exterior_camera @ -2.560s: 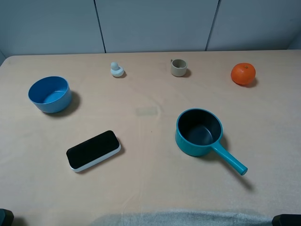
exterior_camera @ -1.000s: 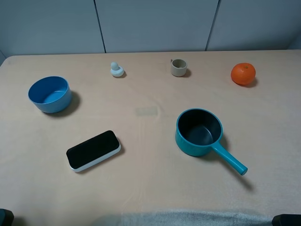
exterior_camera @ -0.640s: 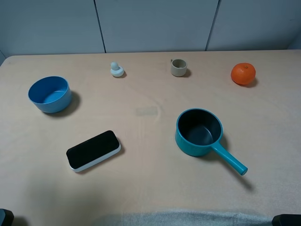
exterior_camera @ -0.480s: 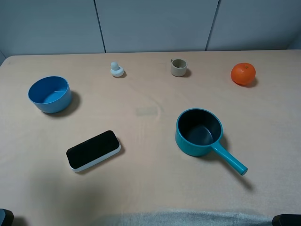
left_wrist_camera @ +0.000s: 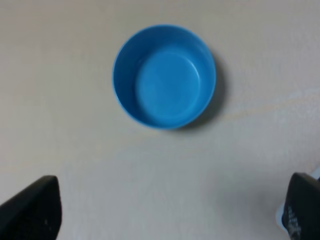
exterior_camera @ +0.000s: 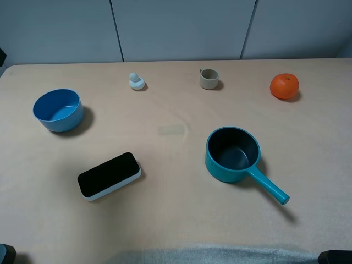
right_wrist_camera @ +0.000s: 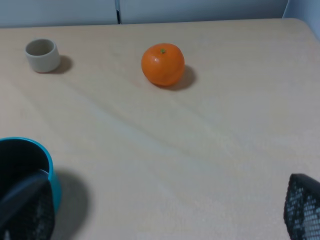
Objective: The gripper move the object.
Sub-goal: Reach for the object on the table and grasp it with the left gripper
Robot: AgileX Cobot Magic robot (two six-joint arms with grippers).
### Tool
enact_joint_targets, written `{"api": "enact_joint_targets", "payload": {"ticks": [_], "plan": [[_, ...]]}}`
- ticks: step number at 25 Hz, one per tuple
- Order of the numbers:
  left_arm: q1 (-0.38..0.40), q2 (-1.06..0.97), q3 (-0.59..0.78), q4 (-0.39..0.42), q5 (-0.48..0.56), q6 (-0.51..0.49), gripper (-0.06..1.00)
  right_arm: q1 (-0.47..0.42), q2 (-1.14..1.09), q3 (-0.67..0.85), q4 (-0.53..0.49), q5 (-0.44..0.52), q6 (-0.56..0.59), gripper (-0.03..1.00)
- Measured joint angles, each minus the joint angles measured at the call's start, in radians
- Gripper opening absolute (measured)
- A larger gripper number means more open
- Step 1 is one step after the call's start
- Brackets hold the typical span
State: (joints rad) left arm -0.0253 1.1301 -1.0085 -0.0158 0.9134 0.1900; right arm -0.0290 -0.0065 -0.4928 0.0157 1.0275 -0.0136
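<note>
Surface finishes, tabletop lot
Table (exterior_camera: 308,165): pale beige, matt, smooth, faintly rippled, possibly a laminate or a laid covering; blue bowl (exterior_camera: 58,110): smooth glossy plastic with soft highlights inside; duck figurine (exterior_camera: 136,81): pale blue-white, smooth, dull sheen; small cup (exterior_camera: 209,79): beige, matt; orange (right_wrist_camera: 162,64): finely dimpled skin, slight shine; teal saucepan (exterior_camera: 220,170): satin outside, dark matt lining; flat slab (exterior_camera: 108,175): glossy black top, smooth white edge; right gripper (right_wrist_camera: 162,210): matt black, fingers (right_wrist_camera: 302,207) faced with cross-hatched grip texture

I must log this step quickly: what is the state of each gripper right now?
The black left gripper is open, holding nothing.
The black right gripper is open, holding nothing.
</note>
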Motion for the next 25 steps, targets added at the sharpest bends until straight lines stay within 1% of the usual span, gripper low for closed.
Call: {"api": "enact_joint_targets", "payload": {"ticks": [15, 25], "plan": [[-0.156, 0.396, -0.183, 0.000, -0.135, 0.006, 0.87, 0.000, 0.000, 0.000, 0.001, 0.000, 0.000, 0.69], [-0.240, 0.613, -0.357, 0.000, -0.165, 0.004, 0.87, 0.000, 0.000, 0.000, 0.001, 0.000, 0.000, 0.69]]}}
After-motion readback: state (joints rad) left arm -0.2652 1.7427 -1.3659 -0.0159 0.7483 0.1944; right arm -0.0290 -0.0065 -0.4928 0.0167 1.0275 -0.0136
